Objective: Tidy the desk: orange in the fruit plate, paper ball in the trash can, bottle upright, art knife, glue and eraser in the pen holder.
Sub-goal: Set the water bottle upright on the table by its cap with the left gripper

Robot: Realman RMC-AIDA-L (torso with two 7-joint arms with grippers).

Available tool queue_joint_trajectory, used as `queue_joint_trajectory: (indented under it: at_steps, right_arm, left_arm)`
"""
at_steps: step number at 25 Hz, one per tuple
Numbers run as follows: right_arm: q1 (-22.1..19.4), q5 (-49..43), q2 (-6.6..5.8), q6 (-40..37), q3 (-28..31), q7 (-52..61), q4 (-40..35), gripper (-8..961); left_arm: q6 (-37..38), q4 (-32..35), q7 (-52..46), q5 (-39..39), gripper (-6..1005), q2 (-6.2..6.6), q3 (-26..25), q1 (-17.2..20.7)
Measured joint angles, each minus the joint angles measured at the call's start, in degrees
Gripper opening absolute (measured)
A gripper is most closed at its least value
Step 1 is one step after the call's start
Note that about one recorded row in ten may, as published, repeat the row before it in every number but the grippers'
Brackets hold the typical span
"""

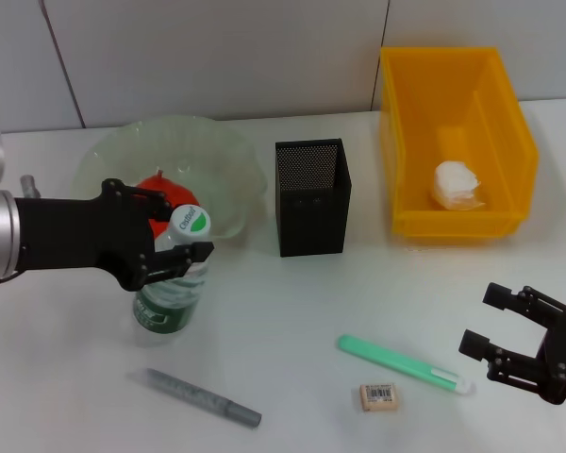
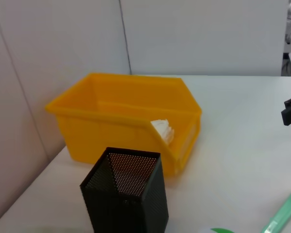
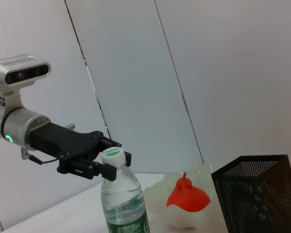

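Observation:
The bottle stands tilted on the table in front of the fruit plate, white cap up. My left gripper reaches in from the left and is shut on the bottle just below the cap. The orange lies in the fruit plate. Inside the trash can sits the paper ball. The pen holder stands between plate and can. On the near table lie the green art knife, the eraser and the grey glue stick. My right gripper hovers open at the near right.
A white wall runs behind the table. The left wrist view looks over the pen holder to the trash can with the paper ball in it. The art knife shows at that view's edge.

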Motion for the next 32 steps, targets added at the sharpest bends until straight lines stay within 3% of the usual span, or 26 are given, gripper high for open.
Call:
queue_joint_trajectory:
  at_steps: [21, 32]
  right_arm:
    - [0.25, 0.22, 0.07, -0.61, 0.0, -0.01, -0.01, 844]
    - [0.84, 0.08, 0.06, -0.64, 0.0, 0.41, 0.0, 844]
  left_arm:
    - [0.5, -4.26, 0.26, -5.21, 463, -0.05, -4.76, 1.38]
    - [0.41, -9.49, 5.86, -9.63, 468, -0.08, -5.28, 1.89]
